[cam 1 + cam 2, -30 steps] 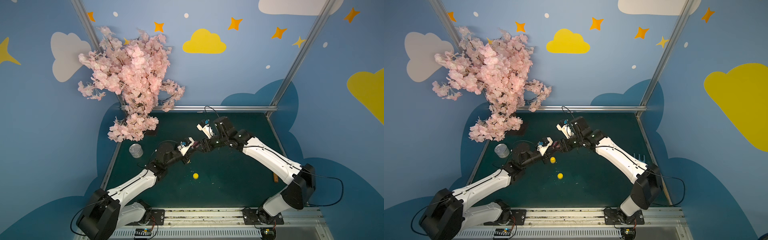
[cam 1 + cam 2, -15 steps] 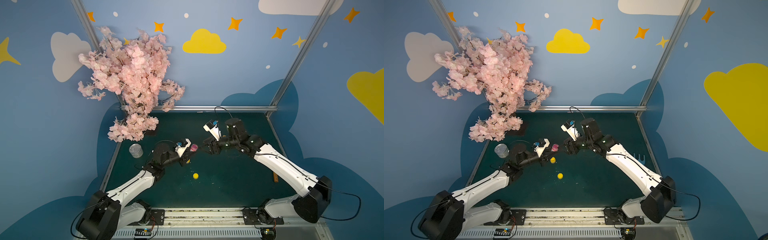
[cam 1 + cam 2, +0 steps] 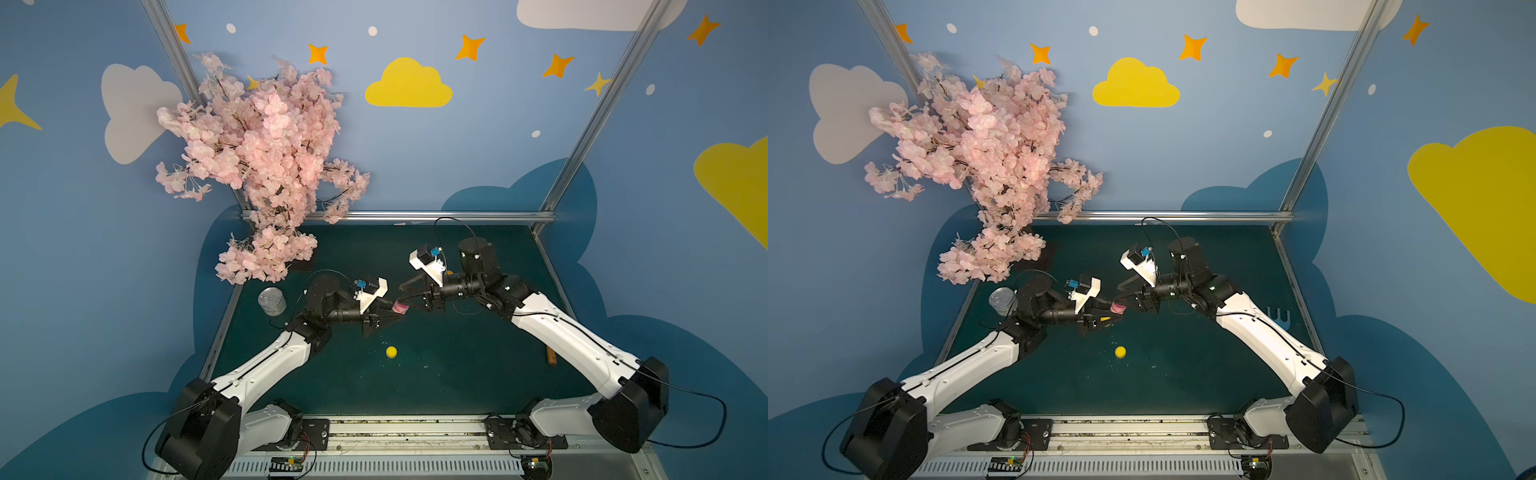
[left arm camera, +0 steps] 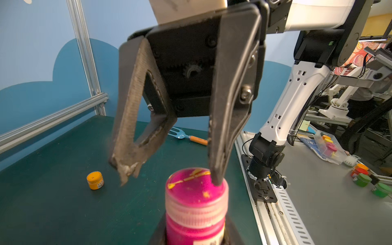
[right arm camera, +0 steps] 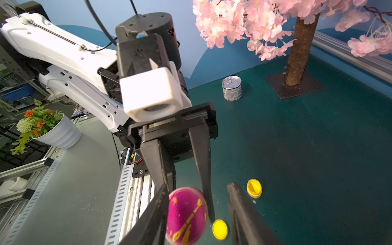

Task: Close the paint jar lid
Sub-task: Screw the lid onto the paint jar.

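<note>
Top views both showed a loose yellow pot [image 3: 391, 351] near the front. Beyond it, mid-table, the paint jar [image 3: 401, 306] was held aloft, the left gripper [image 3: 390, 316] clamped shut on its body. The right gripper [image 4: 170, 179] stood partly open astride the lid [image 4: 196, 188], one fingertip [image 4: 216, 174] touching its top edge, the other clear (no grip yet). Jaws so off-centre could shove the jar askew or cross-thread the lid. The magenta jar wore a ribbed, translucent pink lid streaked yellow; how tightly it sat was unclear. A tin can [image 3: 272, 301] stood far left.
</note>
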